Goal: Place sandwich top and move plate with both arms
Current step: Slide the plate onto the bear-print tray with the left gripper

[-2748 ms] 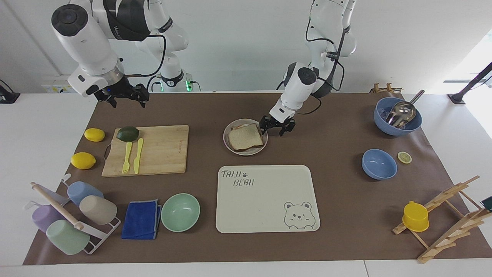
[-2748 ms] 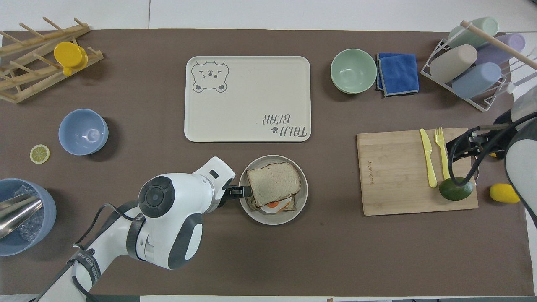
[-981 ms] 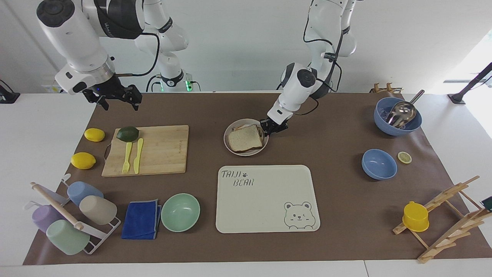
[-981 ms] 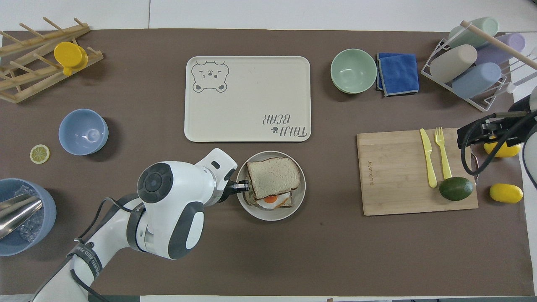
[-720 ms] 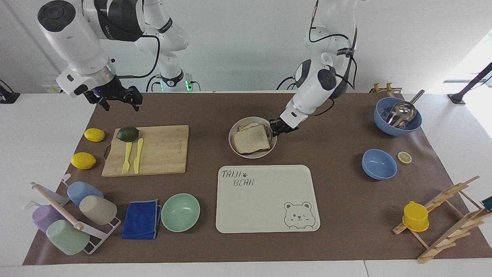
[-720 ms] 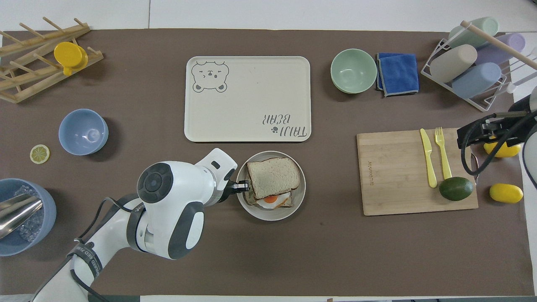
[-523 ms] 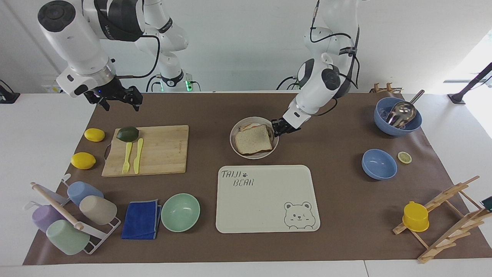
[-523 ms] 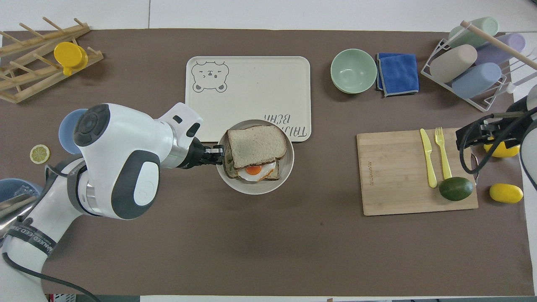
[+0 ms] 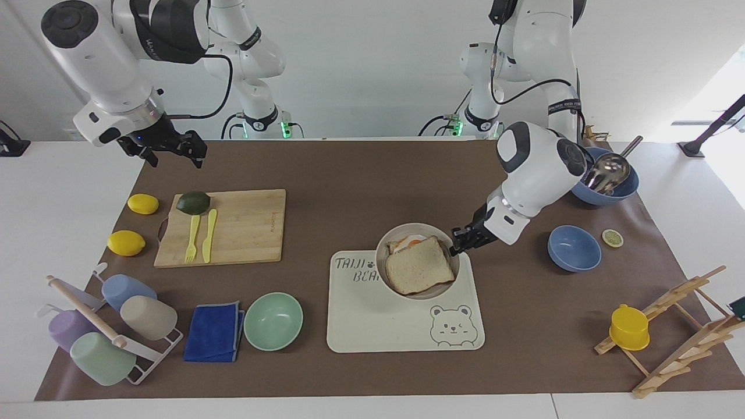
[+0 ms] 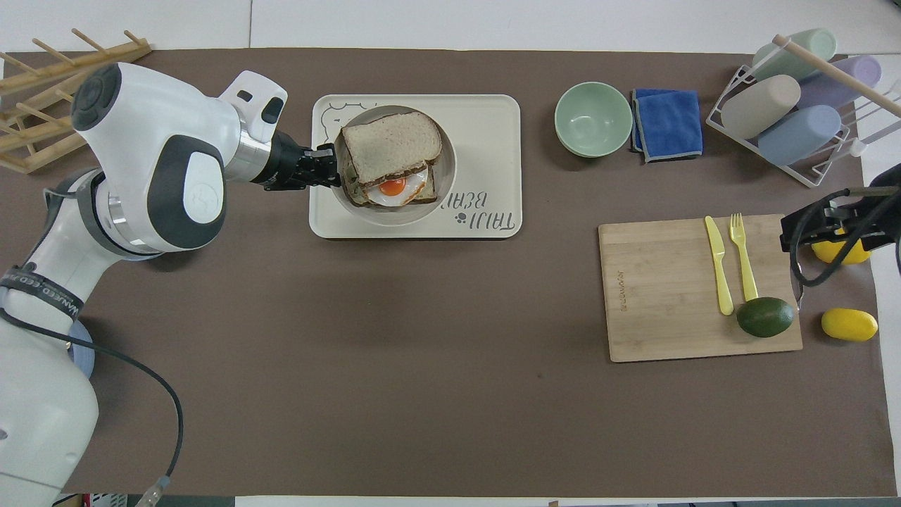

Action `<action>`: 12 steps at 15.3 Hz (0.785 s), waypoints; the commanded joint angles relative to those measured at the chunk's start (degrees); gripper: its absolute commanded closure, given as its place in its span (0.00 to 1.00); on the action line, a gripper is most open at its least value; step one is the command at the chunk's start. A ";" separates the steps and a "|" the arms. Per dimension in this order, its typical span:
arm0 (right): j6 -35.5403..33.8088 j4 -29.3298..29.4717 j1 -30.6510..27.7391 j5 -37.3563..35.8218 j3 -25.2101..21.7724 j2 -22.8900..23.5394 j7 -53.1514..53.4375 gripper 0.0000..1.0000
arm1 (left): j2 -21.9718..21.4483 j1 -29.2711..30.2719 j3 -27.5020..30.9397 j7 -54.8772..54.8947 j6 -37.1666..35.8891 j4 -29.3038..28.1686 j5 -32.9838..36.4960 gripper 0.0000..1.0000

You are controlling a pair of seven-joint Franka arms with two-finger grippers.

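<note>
The plate (image 9: 417, 261) is pinched at its rim by the left gripper (image 9: 456, 242), fingers shut on the edge toward the left arm's end of the table, and it hangs over the tray (image 9: 361, 326) instead of lying on the brown mat nearer the robots, where it was a second ago. In that second the left arm lifted it by that one edge and swung it away from the robots; half a second ago it had only reached the tray's near edge, and now it hides most of the bear drawing in the overhead view and sits over the tray's middle.

The top (image 9: 420, 272) rides on the plate, lying askew over the egg toast (image 10: 393, 189), whose yolk shows at the side nearer the robots (the stack has not slid during the carry, as far as either view shows). So the first half of the task looks done, and the plate move is well under way. Whether the plate already rests on the tray or is just above it I cannot tell; the overhead view suggests it is raised.

The right gripper (image 9: 166, 150) has taken no part in the carry. It waits with fingers apart in the air over the mat's corner by the cutting board (image 9: 244, 227), having drifted only slightly in the last seconds. My reading: the plate needs lowering level and releasing, since a one-sided pinch could tip it.
</note>
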 commanded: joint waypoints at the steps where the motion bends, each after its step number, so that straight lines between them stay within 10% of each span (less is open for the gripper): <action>1: -0.69 0.41 -0.57 1.31 0.22 -0.11 -2.70 0.00 | 7.34 0.31 -0.45 1.44 -2.05 7.77 1.46 1.00; 12: -0.69 0.41 -0.22 1.22 -0.21 -0.11 -2.96 0.00 | 8.58 -1.89 -0.53 5.14 8.68 1.89 2.16 1.00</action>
